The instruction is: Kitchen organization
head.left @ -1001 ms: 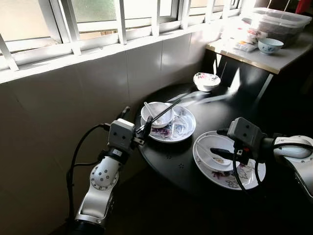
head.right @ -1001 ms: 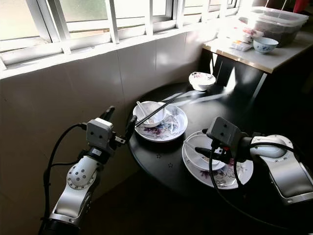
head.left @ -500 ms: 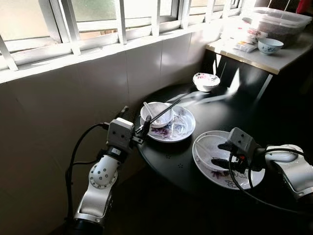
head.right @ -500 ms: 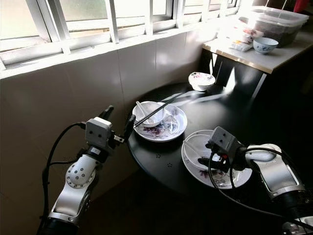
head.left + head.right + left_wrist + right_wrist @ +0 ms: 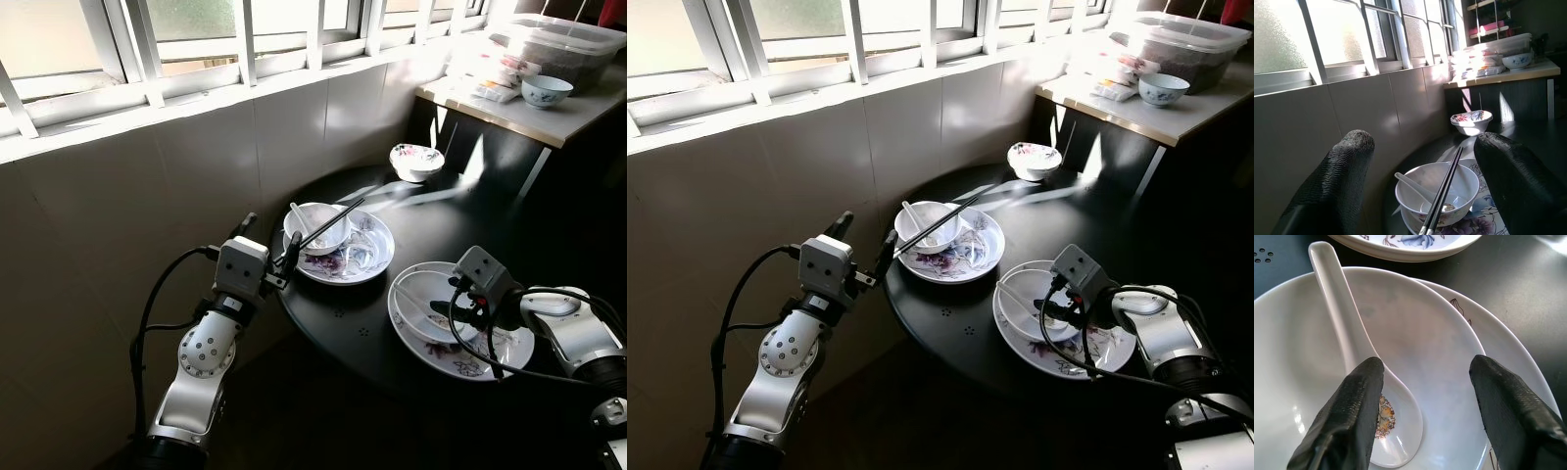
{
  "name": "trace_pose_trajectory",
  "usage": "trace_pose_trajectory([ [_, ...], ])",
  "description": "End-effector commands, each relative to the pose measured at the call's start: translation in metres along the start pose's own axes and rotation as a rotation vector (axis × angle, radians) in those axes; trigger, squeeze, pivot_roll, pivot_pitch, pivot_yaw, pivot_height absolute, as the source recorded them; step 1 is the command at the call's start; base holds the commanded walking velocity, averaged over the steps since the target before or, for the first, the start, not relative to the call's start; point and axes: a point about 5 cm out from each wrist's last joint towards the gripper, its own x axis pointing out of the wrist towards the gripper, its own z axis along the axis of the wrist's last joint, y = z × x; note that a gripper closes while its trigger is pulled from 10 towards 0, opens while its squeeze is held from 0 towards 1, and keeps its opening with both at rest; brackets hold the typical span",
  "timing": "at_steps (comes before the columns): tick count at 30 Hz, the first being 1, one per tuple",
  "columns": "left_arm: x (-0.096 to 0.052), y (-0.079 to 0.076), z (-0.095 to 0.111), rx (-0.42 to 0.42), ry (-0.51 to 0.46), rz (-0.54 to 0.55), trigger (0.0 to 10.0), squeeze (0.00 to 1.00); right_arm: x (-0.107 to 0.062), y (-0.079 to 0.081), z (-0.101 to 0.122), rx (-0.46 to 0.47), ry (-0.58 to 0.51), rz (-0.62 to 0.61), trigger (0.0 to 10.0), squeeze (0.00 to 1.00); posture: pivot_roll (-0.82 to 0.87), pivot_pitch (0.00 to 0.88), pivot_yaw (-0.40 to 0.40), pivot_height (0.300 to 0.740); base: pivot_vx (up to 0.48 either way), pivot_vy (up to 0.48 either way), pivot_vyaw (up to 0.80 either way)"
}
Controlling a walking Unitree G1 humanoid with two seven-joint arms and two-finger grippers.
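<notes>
Black and round, the table (image 5: 451, 230) carries two sets of dishes. On its near right side a flowered plate (image 5: 500, 357) holds a white bowl (image 5: 416, 294) with a white spoon (image 5: 1352, 352) lying inside. The right gripper (image 5: 1422, 416) hangs low over this bowl with its fingers spread, one on each side of the spoon's scoop.

I think the main risk is here. The spoon is smooth and lies on a curved wall, so closing fingers may push it aside or tip the bowl on the plate.

At the table's left edge the left gripper (image 5: 1425, 196), also spread, points at a second bowl (image 5: 315, 227) on its own plate (image 5: 367, 259), where chopsticks (image 5: 328, 223) rest loose across the rim and may roll off.

The spoon's scoop is partly hidden behind one finger. Whether the fingertips touch the bowl, I cannot tell.
</notes>
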Motion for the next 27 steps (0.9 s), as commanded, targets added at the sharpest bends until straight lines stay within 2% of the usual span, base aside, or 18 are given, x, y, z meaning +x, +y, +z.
trace_pose_trajectory([
  [1, 0.000, -0.001, 0.000, 0.008, 0.004, -0.003, 10.0, 0.00, 0.001, 0.000, -0.001, 0.007, -0.001, 0.011, 10.0, 0.00, 0.06, 0.000, -0.035, 0.740, 0.000, 0.000, 0.00],
  [4, 0.001, -0.001, 0.000, 0.008, 0.002, -0.003, 10.0, 0.00, 0.005, 0.006, 0.000, 0.043, -0.023, 0.058, 10.0, 0.00, 0.06, 0.000, -0.036, 0.740, 0.000, 0.000, 0.00],
  [11, 0.000, 0.000, 0.000, 0.014, 0.003, -0.004, 10.0, 0.00, 0.011, 0.007, -0.002, 0.051, -0.023, 0.053, 10.0, 0.00, 0.07, 0.000, -0.037, 0.740, 0.000, 0.000, 0.00],
  [16, -0.001, 0.000, 0.000, 0.015, 0.004, -0.002, 10.0, 0.00, 0.014, 0.013, -0.010, 0.055, 0.006, 0.076, 10.0, 0.00, 0.07, 0.000, -0.039, 0.740, 0.000, 0.000, 0.00],
  [20, -0.001, -0.001, 0.000, 0.013, 0.007, -0.003, 10.0, 0.00, 0.014, 0.017, -0.022, 0.102, 0.056, 0.103, 10.0, 0.00, 0.07, 0.000, -0.040, 0.740, 0.000, 0.000, 0.00],
  [27, 0.000, -0.001, 0.000, 0.015, 0.009, -0.003, 10.0, 0.00, 0.015, 0.019, -0.024, 0.107, 0.058, 0.125, 10.0, 0.00, 0.07, 0.000, -0.041, 0.740, 0.000, 0.000, 0.00],
])
